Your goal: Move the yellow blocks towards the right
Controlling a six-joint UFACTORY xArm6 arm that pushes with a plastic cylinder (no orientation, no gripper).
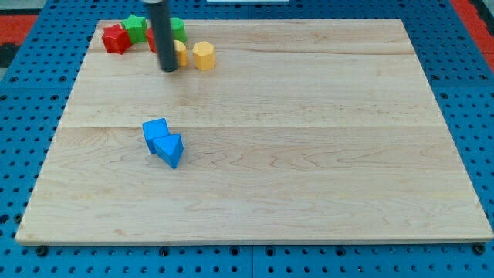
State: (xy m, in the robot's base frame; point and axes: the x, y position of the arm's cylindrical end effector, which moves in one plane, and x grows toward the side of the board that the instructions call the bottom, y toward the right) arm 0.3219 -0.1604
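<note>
Nearest the view's bottom, the pale wooden table (309, 185) showed bare planks, and on its left half sat two blue blocks touching each other: a blue cube-like block (155, 131) and, just below and to the right of it, a blue wedge-shaped block (171, 149). They lay well apart from the yellow blocks. Farther up, near the table's top left corner, the yellow hexagonal block (203, 55) stood with no clear long axis; its flat faces gave it no obvious heading. Just to its left was a second yellow block (181, 53), partly hidden by the rod, so its shape and direction could not be made out. The two yellows lay side by side in a short row running left to right, near each other; whether they touched could not be told. My tip (169, 69) rested on the table just left of the partly hidden yellow block, seemingly against its left side, with both yellows to its right. The arm carried no pincer, only the dark rod, so nothing could be said of it being apart or together. Farthest back, behind the rod, a red star-like block (116, 38) sat at the far left, a green block (136, 28) beside it, another green block (177, 29) to the rod's right, and a sliver of a second red block (152, 42) at the rod's left edge.
</note>
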